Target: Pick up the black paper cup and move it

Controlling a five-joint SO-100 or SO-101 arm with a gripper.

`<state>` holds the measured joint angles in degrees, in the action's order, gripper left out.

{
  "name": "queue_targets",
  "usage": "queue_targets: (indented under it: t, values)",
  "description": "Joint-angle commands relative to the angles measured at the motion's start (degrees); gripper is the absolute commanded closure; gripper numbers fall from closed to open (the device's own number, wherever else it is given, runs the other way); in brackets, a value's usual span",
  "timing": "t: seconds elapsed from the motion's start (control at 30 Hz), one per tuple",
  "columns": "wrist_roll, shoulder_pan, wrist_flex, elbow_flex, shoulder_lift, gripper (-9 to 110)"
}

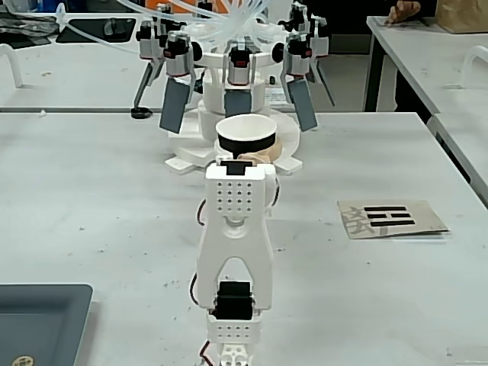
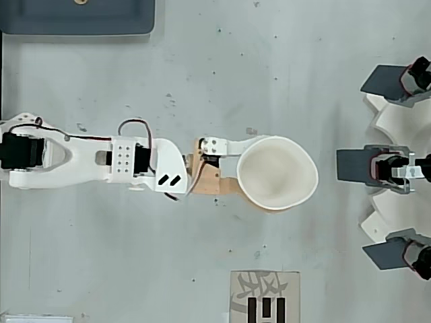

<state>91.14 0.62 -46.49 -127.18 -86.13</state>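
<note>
My own arm hides the black paper cup's (image 1: 245, 142) lower body in the fixed view; overhead, its rim covers my gripper (image 2: 269, 176) fingertips; the grey tray (image 2: 81, 25) is cropped by the top edge
</note>
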Motion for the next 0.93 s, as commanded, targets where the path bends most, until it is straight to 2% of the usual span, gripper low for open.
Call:
queue_targets:
  t: [0.0,0.9]
  values:
    - [-0.4,-0.6,0.9,6.2,-0.2,94]
    - [-1.2,-0.4,2.8,10.2,1.8,95]
